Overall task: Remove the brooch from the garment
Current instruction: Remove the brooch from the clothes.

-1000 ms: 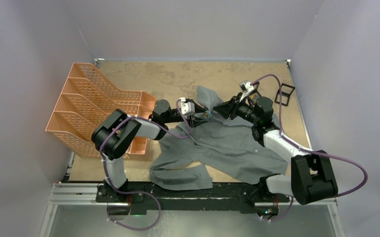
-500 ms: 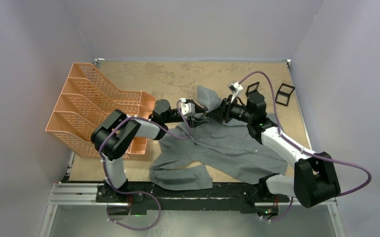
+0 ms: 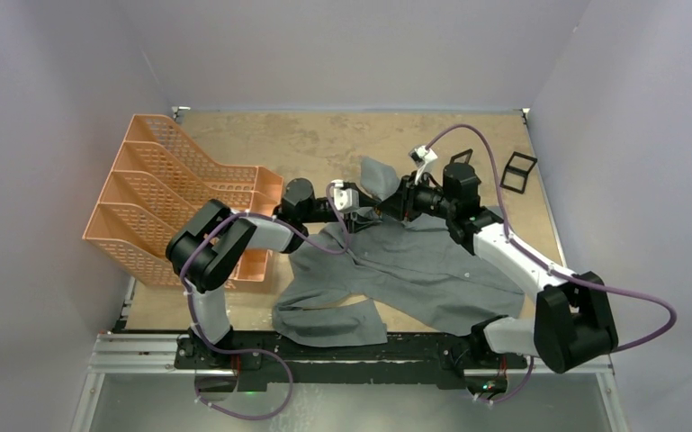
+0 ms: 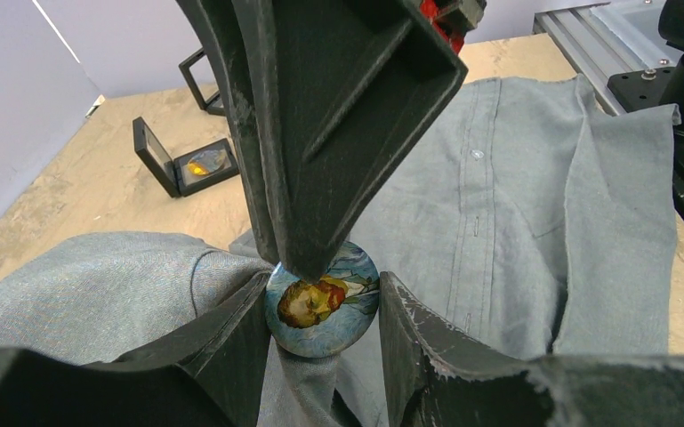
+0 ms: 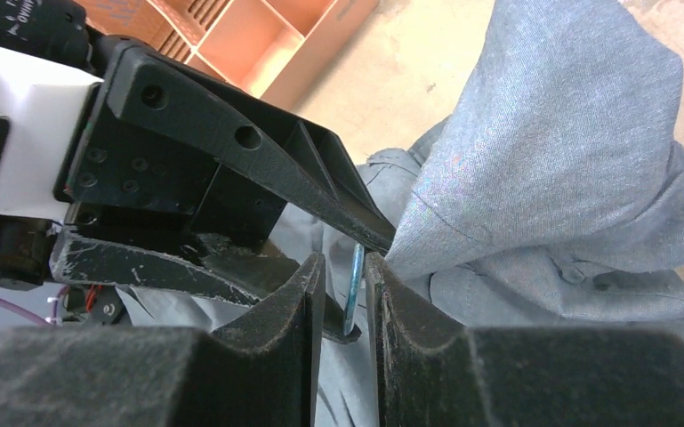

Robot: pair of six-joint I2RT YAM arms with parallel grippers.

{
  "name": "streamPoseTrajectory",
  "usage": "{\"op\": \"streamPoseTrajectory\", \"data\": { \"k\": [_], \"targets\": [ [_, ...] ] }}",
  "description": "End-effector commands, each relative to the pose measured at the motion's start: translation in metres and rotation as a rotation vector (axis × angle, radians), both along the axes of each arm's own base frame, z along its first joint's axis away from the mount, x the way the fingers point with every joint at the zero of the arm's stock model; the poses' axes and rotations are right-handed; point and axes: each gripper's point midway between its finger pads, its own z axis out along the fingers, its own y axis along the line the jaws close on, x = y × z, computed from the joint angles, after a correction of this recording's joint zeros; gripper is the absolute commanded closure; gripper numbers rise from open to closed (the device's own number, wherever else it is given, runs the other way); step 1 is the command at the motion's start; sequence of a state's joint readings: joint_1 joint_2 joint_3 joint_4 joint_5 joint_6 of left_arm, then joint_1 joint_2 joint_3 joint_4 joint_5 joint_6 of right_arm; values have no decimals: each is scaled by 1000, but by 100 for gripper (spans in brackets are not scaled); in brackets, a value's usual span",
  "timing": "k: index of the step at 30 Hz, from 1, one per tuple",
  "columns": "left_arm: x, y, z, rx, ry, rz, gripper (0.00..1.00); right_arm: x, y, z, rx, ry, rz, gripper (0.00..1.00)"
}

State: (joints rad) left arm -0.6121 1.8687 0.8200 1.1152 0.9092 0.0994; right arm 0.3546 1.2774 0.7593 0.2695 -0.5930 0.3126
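While the left gripper (image 4: pixel 325 289) holds the brooch by its rim, the right gripper (image 5: pixel 344 267), jaws nearly closed, straddles the brooch (image 4: pixel 320 311); firm grip unclear.

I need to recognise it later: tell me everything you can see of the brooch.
The brooch is a round, glossy button badge printed with an orange-bearded face on swirling blue. It is above the grey shirt, its rim held between the left gripper's jaws; the right gripper's jaws straddle its thin edge.
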Motion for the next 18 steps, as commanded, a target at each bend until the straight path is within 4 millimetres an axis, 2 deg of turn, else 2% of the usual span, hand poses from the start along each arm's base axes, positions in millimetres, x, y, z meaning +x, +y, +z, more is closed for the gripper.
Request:
{"op": "streamPoseTrajectory", "data": {
  "k": [1,6,11,15,18],
  "targets": [
    [-3,-6,30,-33,-107,-37,66,5,4,4,-31,-12,16,74],
    [-2,-7,34,-37,-117,-38,66,5,5,-1,-43,1,23,75],
    [2,-8,33,-27,-110,-19,63,7,4,1,-56,-9,17,93],
    [11,-2,35,-5,-90,84,57,9,2,2,-66,-17,5,98],
    [25,6,36,51,-43,273,43,9,2,1,-73,-7,2,98]
  ]
}}
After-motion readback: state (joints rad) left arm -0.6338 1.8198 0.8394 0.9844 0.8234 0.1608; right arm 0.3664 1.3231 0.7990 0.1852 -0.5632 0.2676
